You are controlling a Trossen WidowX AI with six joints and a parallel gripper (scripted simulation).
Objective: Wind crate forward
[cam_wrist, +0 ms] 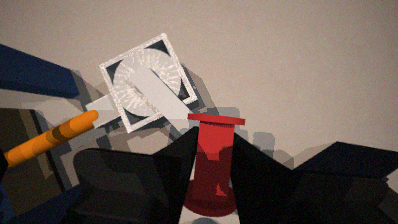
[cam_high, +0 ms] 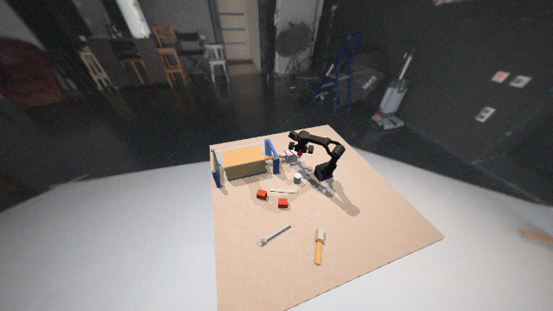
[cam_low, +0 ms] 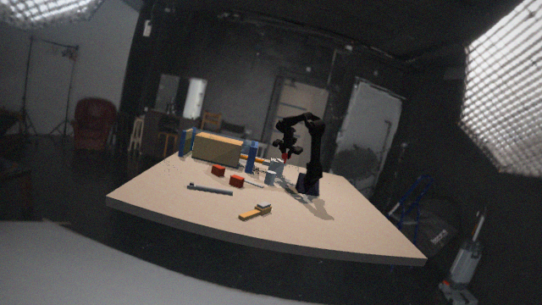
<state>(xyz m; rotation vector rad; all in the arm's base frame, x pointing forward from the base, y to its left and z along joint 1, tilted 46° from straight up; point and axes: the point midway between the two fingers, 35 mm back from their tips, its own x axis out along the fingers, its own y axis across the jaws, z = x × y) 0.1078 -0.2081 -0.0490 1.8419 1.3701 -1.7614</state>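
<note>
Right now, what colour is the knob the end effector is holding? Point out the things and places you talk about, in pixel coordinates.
The knob (cam_wrist: pixel 215 142) is red; it shows best in the wrist view.

The black arm (cam_high: pixel 317 139) (cam_low: pixel 315 146) is arching up from its base and bending over at the elbow, its gripper (cam_high: pixel 300 152) (cam_low: pixel 284 155) (cam_wrist: pixel 211 133) pointing down, its fingers clamping a red knob.

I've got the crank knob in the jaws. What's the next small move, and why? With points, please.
Probably a little more cranking, kept level: the gripper (cam_high: pixel 300 151) (cam_low: pixel 285 154) (cam_wrist: pixel 211 133) holds the red knob, the crank arm (cam_wrist: pixel 162 97) lies across the winch (cam_high: pixel 290 155) (cam_low: pixel 276 166) (cam_wrist: pixel 129 125), and the crate (cam_high: pixel 245 155) (cam_low: pixel 217 149) appears short of the near blue frame (cam_high: pixel 278 160) (cam_low: pixel 251 158).
</note>
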